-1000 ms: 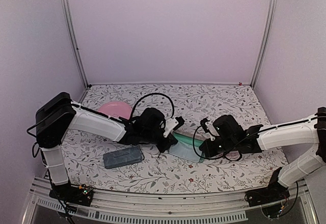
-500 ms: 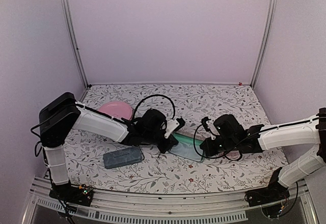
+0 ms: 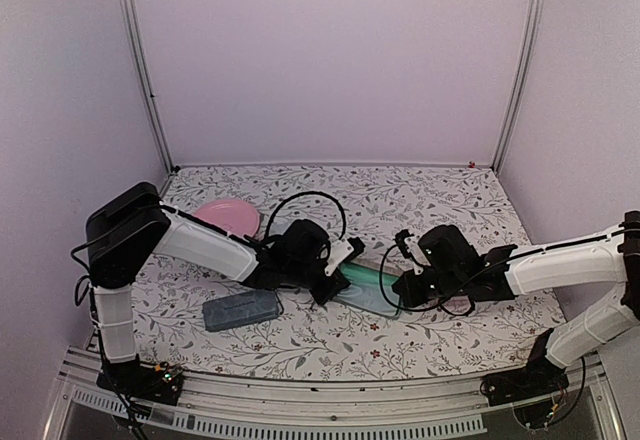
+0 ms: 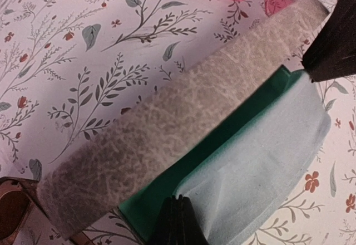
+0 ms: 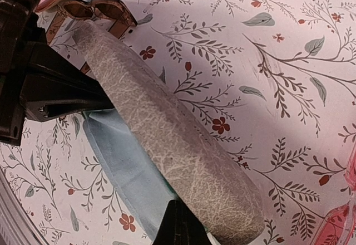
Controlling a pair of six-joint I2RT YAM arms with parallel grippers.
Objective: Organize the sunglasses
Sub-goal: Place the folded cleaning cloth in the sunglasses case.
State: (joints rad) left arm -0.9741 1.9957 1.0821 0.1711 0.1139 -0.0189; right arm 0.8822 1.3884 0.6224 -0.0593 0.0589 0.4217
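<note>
The grey-brown case [image 4: 167,117] lies open between my grippers, its green lining [image 4: 233,133] showing, with a pale blue cloth [image 4: 267,167] in it. My left gripper [image 4: 178,209] is shut on a corner of that cloth. My right gripper [image 5: 181,223] is shut at the case's [image 5: 178,145] rim, next to the cloth [image 5: 119,156]. The dark-framed sunglasses with reddish-brown lenses [image 5: 103,11] lie on the table past the case's far end. The pink-framed pair [image 5: 347,211] shows only at the frame edge. In the top view both grippers meet at the case [image 3: 365,282].
A shut blue-grey case [image 3: 240,308] lies near the front left. A pink plate [image 3: 226,214] sits behind the left arm. The floral table cover [image 3: 440,200] runs to the back wall and the metal posts at each side.
My left gripper has shifted slightly right along the case with the cloth. The right gripper has barely moved.
</note>
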